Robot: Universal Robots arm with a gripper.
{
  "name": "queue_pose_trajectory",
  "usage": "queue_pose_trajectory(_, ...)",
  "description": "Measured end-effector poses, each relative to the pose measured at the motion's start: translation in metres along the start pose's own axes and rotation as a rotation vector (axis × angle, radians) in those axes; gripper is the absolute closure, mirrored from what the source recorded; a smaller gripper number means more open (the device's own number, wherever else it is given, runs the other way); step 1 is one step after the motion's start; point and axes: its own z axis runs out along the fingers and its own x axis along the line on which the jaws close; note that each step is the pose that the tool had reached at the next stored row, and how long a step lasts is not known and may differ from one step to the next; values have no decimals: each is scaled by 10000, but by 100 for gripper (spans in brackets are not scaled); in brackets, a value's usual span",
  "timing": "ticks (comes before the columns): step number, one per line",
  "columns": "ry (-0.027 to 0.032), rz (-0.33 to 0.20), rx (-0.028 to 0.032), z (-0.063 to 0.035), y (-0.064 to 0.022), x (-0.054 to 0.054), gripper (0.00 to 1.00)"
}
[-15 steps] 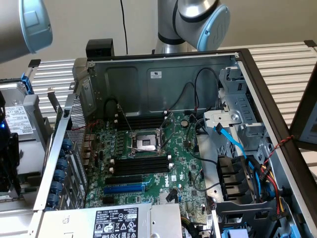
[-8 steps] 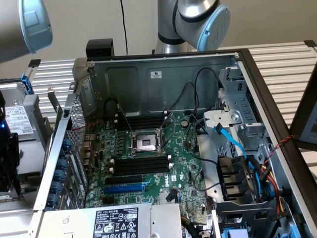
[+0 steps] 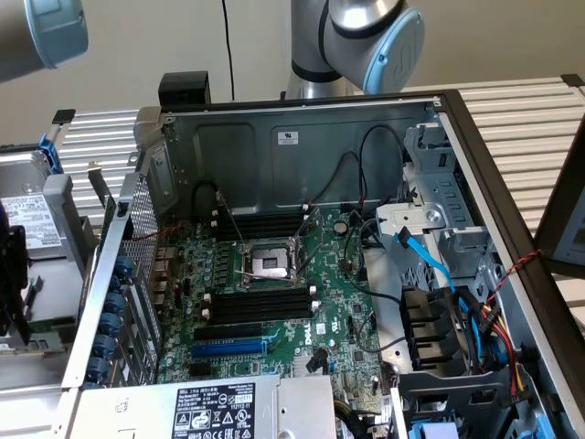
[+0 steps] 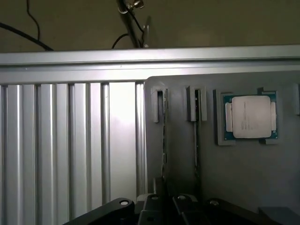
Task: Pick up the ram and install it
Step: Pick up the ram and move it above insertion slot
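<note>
On my wrist feed I see a grey holder tray (image 4: 243, 178) lying on the ribbed aluminium table (image 4: 70, 150), just inside the table's edge rail (image 4: 93, 58). A CPU (image 4: 251, 117) sits flat in a square recess of the tray. Beside it, two narrow slots each hold a board on edge: one ram stick (image 4: 196, 140) nearer the CPU, and a second ram stick (image 4: 164, 140) near the tray's edge. The gripper (image 4: 166, 208) hangs closest to these two.
</note>
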Motion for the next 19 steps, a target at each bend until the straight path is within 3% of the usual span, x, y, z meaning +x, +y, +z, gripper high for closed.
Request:
queue_pose_trajectory(10, -1, -106, 74, -400, 29, 18, 86)
queue_pose_trajectory(19, 2, -204, 79, -808, 40, 37, 86)
